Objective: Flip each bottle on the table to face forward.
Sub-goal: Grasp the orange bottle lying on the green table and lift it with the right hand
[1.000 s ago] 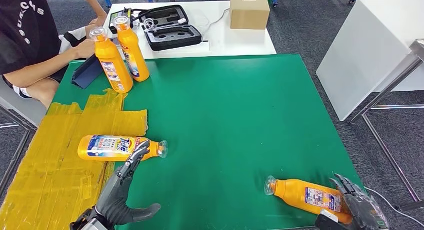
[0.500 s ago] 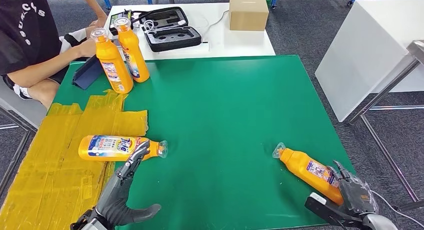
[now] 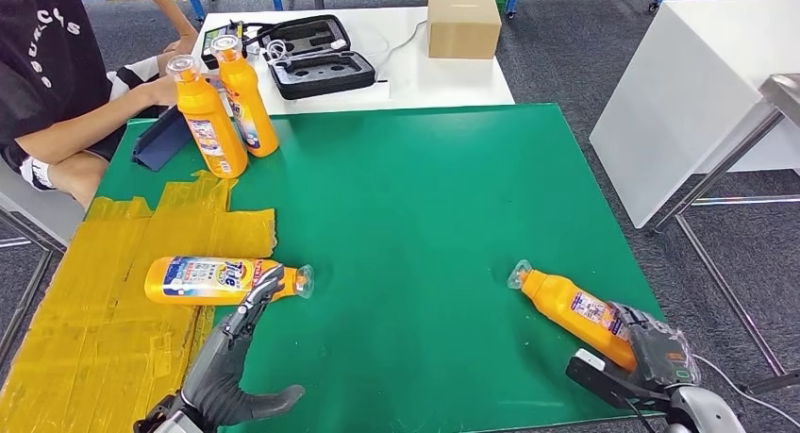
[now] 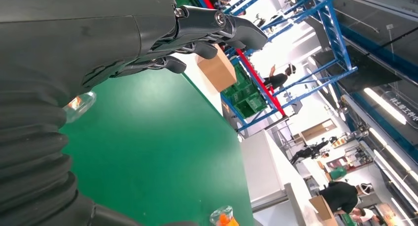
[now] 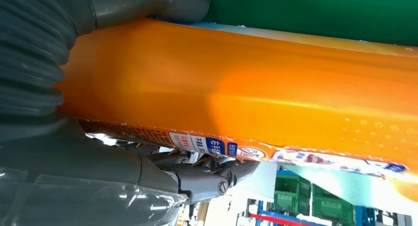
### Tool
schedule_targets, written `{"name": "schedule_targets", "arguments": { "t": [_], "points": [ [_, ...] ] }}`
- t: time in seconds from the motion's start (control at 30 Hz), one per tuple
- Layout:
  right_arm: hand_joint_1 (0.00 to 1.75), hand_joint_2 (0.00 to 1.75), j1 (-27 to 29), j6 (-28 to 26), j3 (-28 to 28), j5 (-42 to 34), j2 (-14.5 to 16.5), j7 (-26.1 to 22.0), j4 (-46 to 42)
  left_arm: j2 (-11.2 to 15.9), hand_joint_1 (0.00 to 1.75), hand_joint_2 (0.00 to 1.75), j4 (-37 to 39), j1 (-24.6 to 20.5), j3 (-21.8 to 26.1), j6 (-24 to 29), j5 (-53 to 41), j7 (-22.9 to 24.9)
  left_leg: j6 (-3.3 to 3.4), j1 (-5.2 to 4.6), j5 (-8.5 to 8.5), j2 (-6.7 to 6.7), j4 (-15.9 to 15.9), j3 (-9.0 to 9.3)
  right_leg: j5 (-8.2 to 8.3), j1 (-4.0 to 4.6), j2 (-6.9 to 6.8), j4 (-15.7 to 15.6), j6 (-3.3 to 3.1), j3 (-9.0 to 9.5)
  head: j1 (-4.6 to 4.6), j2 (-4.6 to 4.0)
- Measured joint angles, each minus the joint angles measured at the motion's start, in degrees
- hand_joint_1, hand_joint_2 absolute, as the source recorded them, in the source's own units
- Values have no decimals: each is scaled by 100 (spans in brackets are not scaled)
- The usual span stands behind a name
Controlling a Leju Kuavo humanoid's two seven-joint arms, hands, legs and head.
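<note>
Bottles: four orange ones on the green counter (image 3: pixel 425 197). Right-side bottle (image 3: pixel 571 308) lies near the counter's front right corner, cap twd the centre, base end in the right hand (image 3: pixel 656 358), label side up. Right wrist view: its orange body (image 5: pixel 246 88) runs across w/ the thumb on one side & the darker fingers (image 5: pixel 207 172) curled under the label edge, so fingers are clamped on the bottle. Left-side bottle (image 3: pixel 212 278) lies flat at front left, half on the yellow tape patch (image 3: pixel 104 301), clear cap pointing twd the counter's middle, printed label up. Left hand (image 3: pixel 231 358) is just in front of it, fingers apart & stretched fwd, fingertips (image 3: pixel 267 280) at the bottle's neck end; can't tell if actually touching; thumb out to the side, nothing held. Left wrist view: spread fingers (image 4: pixel 197 34) over the green surface, clear cap (image 4: pixel 79 105) beside the ribbed cover. Two upright bottles (image 3: pixel 222 108) stand close together at the far left corner, next to a dark blue folder-like item (image 3: pixel 156 139). Person (image 3: pixel 57 84) in black top sits at that corner, arm by the upright pair. White table (image 3: pixel 396 74) beyond carries an open black case (image 3: pixel 316 60) & a cardboard box (image 3: pixel 462 23).
</note>
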Motion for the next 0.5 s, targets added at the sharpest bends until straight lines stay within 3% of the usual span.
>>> {"name": "schedule_targets", "arguments": {
  "t": [0.1,0.23,0.33,0.5],
  "points": [
    [175,175,-94,-357,129,-349,86,-229,53,-15,0,175,2,2,-32,-2,-1,64,0,0,8,3,0,-8,9,0,1,1,-2,31,1,0],
    [175,175,-240,-664,379,-1270,490,-632,-13,-47,0,175,27,14,-158,-3,60,260,-3,0,21,2,1,-23,20,0,0,3,-8,31,-3,0],
    [175,175,-375,-705,557,-1617,765,-652,-112,-55,0,175,69,14,-261,-2,96,349,-5,3,23,-7,1,-28,17,2,-3,3,-9,27,-4,0],
    [175,175,-490,-751,671,-1750,955,-653,-168,-57,0,175,114,8,-339,-15,162,422,-5,3,23,-17,0,-49,14,2,-10,5,-10,16,-2,0]
  ]
}}
